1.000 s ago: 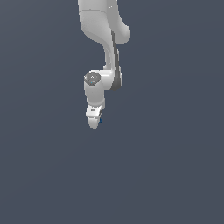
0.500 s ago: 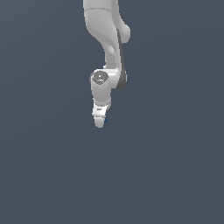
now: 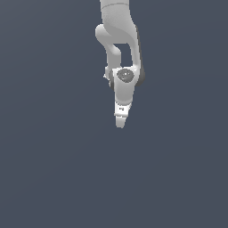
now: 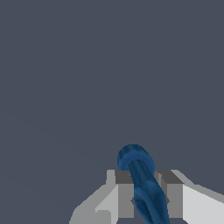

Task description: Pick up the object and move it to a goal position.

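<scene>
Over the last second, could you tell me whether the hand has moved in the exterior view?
Yes. The hand has shifted toward the exterior view's right and slightly up; there is no fixed landmark, so this is judged against the picture frame.

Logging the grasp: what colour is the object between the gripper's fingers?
Dark blue; the object shows best in the wrist view.
</scene>
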Robot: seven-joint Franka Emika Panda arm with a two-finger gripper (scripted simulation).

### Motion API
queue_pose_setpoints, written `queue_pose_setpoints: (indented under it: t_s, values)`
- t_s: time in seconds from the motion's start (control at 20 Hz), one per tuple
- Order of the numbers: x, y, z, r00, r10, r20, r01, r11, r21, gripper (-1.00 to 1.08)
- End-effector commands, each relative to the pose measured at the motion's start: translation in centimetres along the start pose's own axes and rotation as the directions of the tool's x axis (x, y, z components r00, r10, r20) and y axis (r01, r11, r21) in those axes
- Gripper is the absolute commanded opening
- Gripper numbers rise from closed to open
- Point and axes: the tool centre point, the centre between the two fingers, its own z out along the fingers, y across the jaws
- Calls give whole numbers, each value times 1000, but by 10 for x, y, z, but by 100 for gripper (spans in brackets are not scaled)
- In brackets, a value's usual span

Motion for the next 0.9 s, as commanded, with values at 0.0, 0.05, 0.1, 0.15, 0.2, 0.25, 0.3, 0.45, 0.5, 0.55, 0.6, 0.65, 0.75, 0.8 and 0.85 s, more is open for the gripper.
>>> queue_pose_setpoints:
  t_s: [0.0, 0.05, 0.1, 0.15, 0.2, 0.25, 0.3, 0.45, 0.5, 0.55, 0.6, 0.65, 0.75, 0.8, 0.85]
  values:
    - [30, -7, -4, 1000, 0, 0, 0, 1000, 0, -100]
    - [41, -9, -5, 1000, 0, 0, 0, 1000, 0, -100]
    - [51, -11, -7, 1000, 0, 0, 0, 1000, 0, -100]
    - [61, -13, -8, 1000, 0, 0, 0, 1000, 0, -100]
    - [70, -15, -9, 1000, 0, 0, 0, 1000, 0, -100]
    - [78, -17, -10, 1000, 0, 0, 0, 1000, 0, -100]
    - [86, -18, -11, 1000, 0, 0, 0, 1000, 0, -100]
    - [106, -22, -14, 1000, 0, 0, 0, 1000, 0, -100]
    - [111, -22, -14, 1000, 0, 0, 0, 1000, 0, -100]
    - [116, -23, -15, 1000, 0, 0, 0, 1000, 0, -100]
    - [120, -24, -15, 1000, 0, 0, 0, 1000, 0, -100]
    - [123, -24, -16, 1000, 0, 0, 0, 1000, 0, -100]
    - [127, -25, -16, 1000, 0, 0, 0, 1000, 0, -100]
    - [129, -25, -17, 1000, 0, 0, 0, 1000, 0, -100]
    - [129, -25, -17, 1000, 0, 0, 0, 1000, 0, -100]
